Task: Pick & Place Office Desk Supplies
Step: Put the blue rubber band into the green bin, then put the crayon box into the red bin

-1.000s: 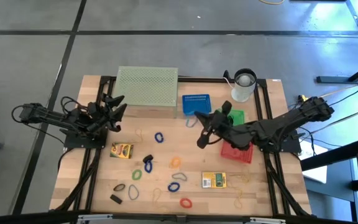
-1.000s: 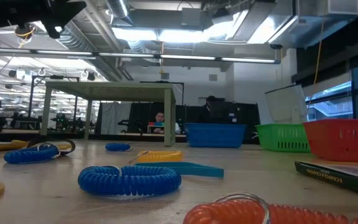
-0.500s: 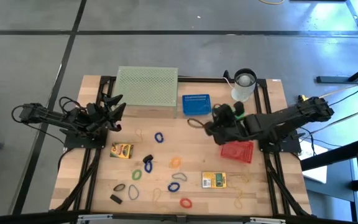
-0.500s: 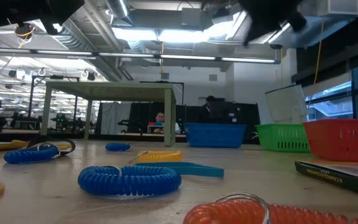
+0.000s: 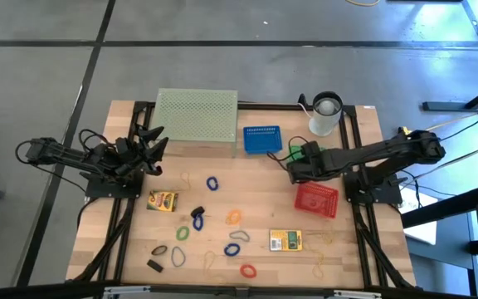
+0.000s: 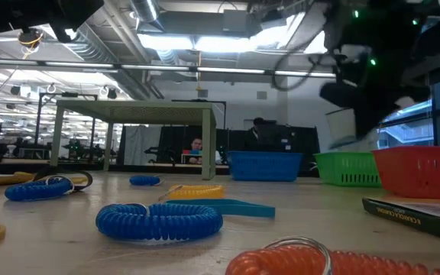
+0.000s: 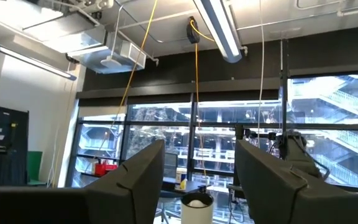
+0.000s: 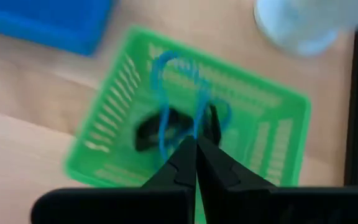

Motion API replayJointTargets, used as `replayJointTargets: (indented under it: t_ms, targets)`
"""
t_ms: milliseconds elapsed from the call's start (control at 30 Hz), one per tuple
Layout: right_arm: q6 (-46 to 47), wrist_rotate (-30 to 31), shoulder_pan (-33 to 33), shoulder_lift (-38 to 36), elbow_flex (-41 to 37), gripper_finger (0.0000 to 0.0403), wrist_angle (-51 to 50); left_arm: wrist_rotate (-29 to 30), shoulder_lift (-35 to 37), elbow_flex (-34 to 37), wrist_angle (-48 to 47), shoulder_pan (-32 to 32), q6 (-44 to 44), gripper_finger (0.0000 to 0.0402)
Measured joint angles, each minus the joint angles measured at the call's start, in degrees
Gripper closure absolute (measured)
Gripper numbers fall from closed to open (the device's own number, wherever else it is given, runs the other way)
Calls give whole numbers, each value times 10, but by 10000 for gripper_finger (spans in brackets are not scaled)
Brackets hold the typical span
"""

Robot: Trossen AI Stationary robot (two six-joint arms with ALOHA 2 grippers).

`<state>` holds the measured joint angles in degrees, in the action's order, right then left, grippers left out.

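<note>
My right gripper (image 8: 196, 148) is shut and slants down over the green basket (image 8: 260, 124), which stands between the blue basket (image 5: 261, 139) and the red basket (image 5: 316, 201). A thin blue rubber band (image 8: 166, 81) shows just past its fingertips. Black clips (image 8: 148, 134) lie in the green basket. More bands, such as a blue one (image 5: 212, 183), and two yellow-green card boxes (image 5: 163, 200) (image 5: 286, 241) lie loose on the table. My left gripper (image 7: 201, 180) waits open at the table's left, tipped up toward the room, with nothing between its fingers. My right gripper pinches the blue band's near strands (image 8: 197, 127) between its two fingertips. The fingers come slanting down from above. The loop hangs out past the tips over the green basket. Whether its far end rests on the basket floor I cannot tell.
A white cup (image 5: 325, 115) stands just beyond the green basket. The pale green mesh stand (image 5: 196, 116) fills the far left. A black clip (image 5: 154, 266) lies near the front left corner. Coiled bands (image 6: 159, 220) lie close to the front edge.
My right gripper has swung from above the table's middle toward the right edge and gone down. It has tipped from about level to pointing steeply down and has rolled. It now hangs over the green basket, still shut, with the blue band carried along.
</note>
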<state>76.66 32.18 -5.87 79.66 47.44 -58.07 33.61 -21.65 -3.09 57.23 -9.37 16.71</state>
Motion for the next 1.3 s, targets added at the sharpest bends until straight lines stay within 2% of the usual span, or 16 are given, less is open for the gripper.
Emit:
replayJointTargets:
  t_ms: [100,367,500,700,833,1033,1133,1300]
  targets:
    - [25,-16,3,0,-23,397,1,0,0,0,0,0,0,211]
    - [40,-7,3,0,-37,389,6,0,0,0,0,0,0,210]
    - [39,-6,3,0,-37,356,7,0,0,0,0,0,0,212]
    - [38,-5,3,0,-37,283,6,0,0,0,-3,0,0,210]
    - [9,-5,6,0,-18,242,-16,0,0,0,-3,0,0,212]
    - [4,-13,8,0,51,223,-54,0,0,0,-3,0,0,210]
    - [4,-61,8,0,85,228,-46,0,0,0,-3,0,0,211]
    - [5,-242,-16,0,103,241,14,0,0,0,-3,0,-10,212]
